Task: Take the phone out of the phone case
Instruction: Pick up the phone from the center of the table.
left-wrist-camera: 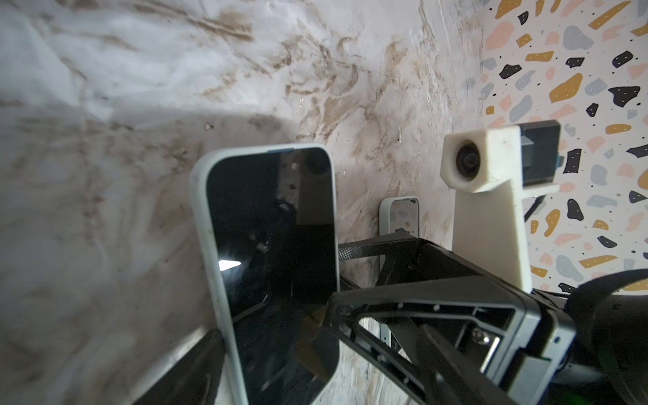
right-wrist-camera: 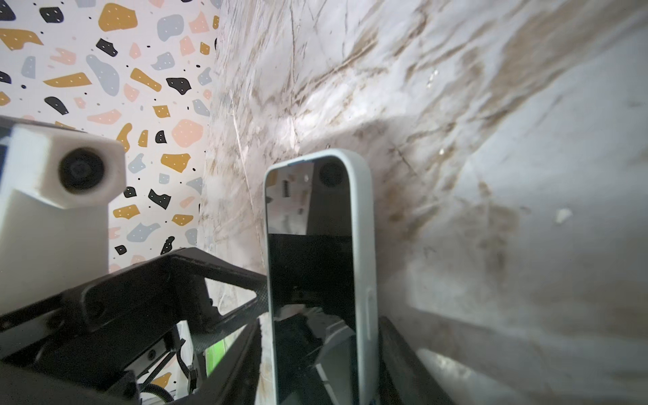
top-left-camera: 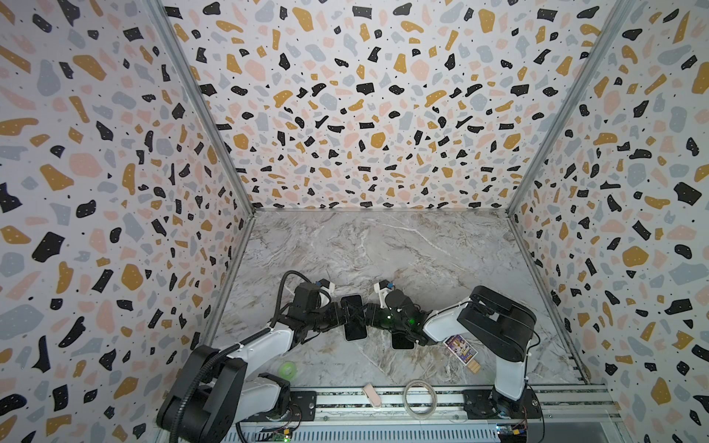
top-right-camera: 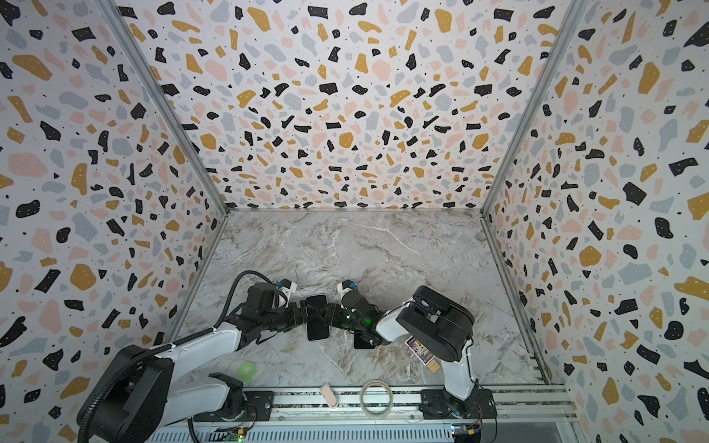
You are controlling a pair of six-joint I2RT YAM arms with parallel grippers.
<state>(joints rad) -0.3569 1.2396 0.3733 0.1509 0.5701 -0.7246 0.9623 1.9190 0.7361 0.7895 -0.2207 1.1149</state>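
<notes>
Gripping the phone point(top-left-camera: 355, 330), not yet out of its pale case point(left-wrist-camera: 210, 238), above the worktop point(top-left-camera: 383, 249) at lower centre of both top views, my left pincer point(top-left-camera: 345, 313) and right pincer point(top-left-camera: 369, 312) clamped on opposite sides, I reckon peeling the rim off a corner comes next.

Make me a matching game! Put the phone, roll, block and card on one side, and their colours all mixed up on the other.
Things:
1. phone
2. roll
3. block
4. card

Colours:
A. pink
B. many colours, like a picture
C. black screen
D. green

Pairs: 1-C, 2-D, 3-A, 4-B
</notes>
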